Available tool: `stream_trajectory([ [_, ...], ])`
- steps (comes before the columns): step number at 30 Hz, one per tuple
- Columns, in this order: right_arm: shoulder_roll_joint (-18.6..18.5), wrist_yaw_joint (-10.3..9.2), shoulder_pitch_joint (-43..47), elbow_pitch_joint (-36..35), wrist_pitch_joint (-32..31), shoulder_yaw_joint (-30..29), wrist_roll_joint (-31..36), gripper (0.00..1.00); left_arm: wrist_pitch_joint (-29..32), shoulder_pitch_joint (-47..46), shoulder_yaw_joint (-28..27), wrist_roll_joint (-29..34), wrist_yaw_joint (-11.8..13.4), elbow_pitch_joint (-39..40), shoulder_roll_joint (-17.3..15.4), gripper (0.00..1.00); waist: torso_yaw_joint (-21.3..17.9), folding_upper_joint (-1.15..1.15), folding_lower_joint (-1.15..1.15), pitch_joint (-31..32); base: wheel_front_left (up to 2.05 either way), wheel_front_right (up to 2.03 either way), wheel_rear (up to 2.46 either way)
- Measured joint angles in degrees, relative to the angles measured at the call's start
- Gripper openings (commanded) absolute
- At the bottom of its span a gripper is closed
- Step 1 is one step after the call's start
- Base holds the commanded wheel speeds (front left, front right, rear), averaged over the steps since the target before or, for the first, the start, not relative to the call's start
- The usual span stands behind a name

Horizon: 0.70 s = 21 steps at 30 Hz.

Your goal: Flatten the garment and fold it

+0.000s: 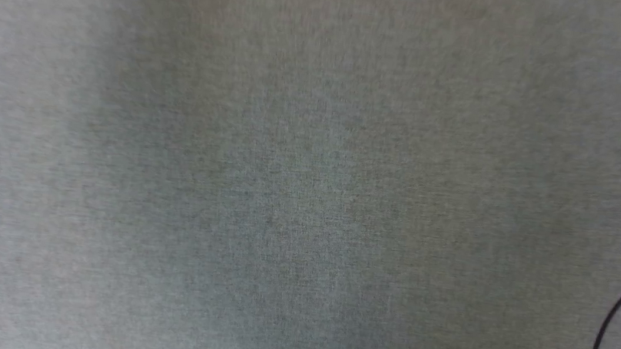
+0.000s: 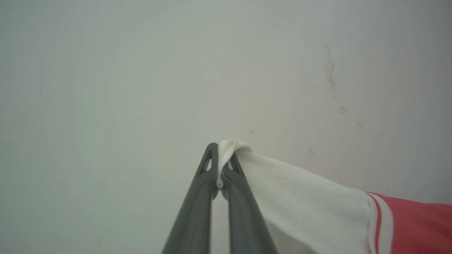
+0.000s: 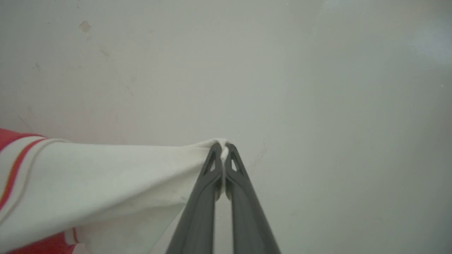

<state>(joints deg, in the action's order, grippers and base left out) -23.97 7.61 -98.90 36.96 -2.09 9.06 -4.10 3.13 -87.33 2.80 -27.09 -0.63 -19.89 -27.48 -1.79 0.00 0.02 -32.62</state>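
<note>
The left pincer [image 2: 221, 155] is pressed together on the tip of a white sleeve of the garment [image 2: 317, 204]. The right pincer [image 3: 223, 150] pinches another white sleeve tip the same way. From each grip the cloth runs past striped trim into the red body, against a pale, chipped surface [image 2: 141, 88].

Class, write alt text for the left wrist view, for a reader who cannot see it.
The left gripper has its two dark fingers shut on the edge of the white sleeve of the garment, which runs right to striped trim and red cloth. Behind is a pale, scuffed surface.
</note>
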Motion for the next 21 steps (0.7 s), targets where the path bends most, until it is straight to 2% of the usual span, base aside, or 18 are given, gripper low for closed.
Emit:
stream_trajectory([
  [5,3.0,0.0,-0.6,6.5,4.1,-1.3,3.1,0.0,-4.2,-1.1,1.8,0.5,-1.9,-6.4,1.8,0.0,0.2,0.0,0.0,-4.4,0.0,0.0,0.0],
  [9,4.6,0.0,2.3,10.0,6.8,-0.8,3.6,0.0,-6.4,2.0,3.3,0.7,-2.9,-9.8,2.3,0.0,0.9,0.0,-0.01,-5.9,0.0,0.0,0.0],
  [16,5.4,0.0,15.9,14.0,8.9,2.7,0.9,0.0,-8.2,18.5,5.8,0.9,-3.9,-13.2,2.5,0.0,1.8,0.0,-0.02,-3.2,0.0,0.0,0.0],
  [21,4.2,0.0,27.6,15.4,7.6,5.5,-3.3,0.0,-5.9,31.9,7.8,0.9,-4.3,-13.7,1.8,0.0,2.2,0.0,-0.03,1.6,0.0,0.0,0.0],
])
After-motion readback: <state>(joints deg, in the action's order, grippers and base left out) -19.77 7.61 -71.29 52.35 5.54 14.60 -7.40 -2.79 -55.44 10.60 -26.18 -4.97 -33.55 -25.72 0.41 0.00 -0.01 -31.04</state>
